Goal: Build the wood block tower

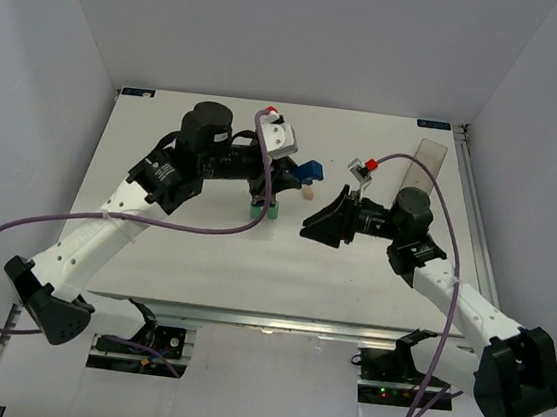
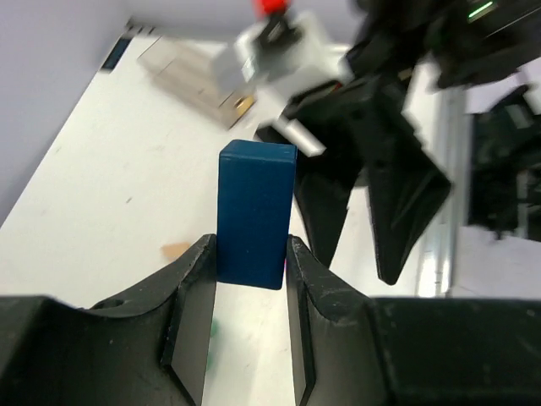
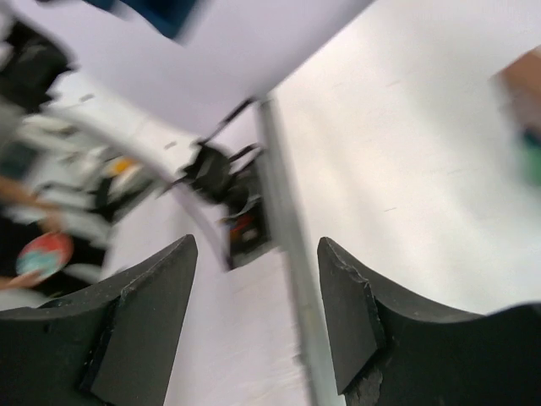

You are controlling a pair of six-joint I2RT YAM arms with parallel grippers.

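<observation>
**Blue block (image 1: pixel 309 169) gripped by left gripper (image 1: pixel 299 173)**

Overhead, the left arm reaches mid-desk (image 1: pixel 350 287), the block raised beside the green cylinders (image 1: pixel 264 208). Left wrist: the block stands upright, pinched between the fingers (image 2: pixel 196 279). Right wrist: the right gripper (image 3: pixel 258 283) gapes wide, empty.

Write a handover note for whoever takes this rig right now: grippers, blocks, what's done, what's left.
Left gripper: shut on a blue block, held above the table.
Right gripper: open and empty, pointing toward the left one.
Blocks: green pieces stand on the table near the left gripper, and a tan piece lies close by. A brown block can also be made out, on top of the green pieces.
Done: blue block is in hand. It is unclear whether the green pieces are stacked.
Left: place the blue block, then add the rest.
</observation>
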